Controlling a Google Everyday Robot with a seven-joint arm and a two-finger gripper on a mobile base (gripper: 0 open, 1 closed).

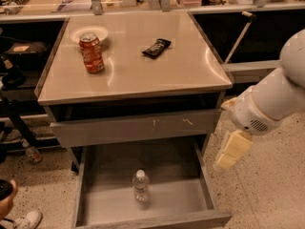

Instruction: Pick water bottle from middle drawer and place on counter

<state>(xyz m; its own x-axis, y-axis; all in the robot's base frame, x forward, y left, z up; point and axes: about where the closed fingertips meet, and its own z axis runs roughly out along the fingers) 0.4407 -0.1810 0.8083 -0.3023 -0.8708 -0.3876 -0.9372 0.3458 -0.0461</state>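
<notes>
Orange soda can [91, 53] is standing at the left rear of the counter [190, 75], just in front of a white plate [88, 32]. Water bottle [140, 185] is standing upright mid-floor in the middle drawer [204, 178], which is sitting pulled open below the scratched drawer front [138, 128]. Black snack packet [156, 47] is lying mid-counter. Gripper [228, 155] is hanging at right, outside the drawer's right wall and well apart from the water bottle. It is spread wide.
</notes>
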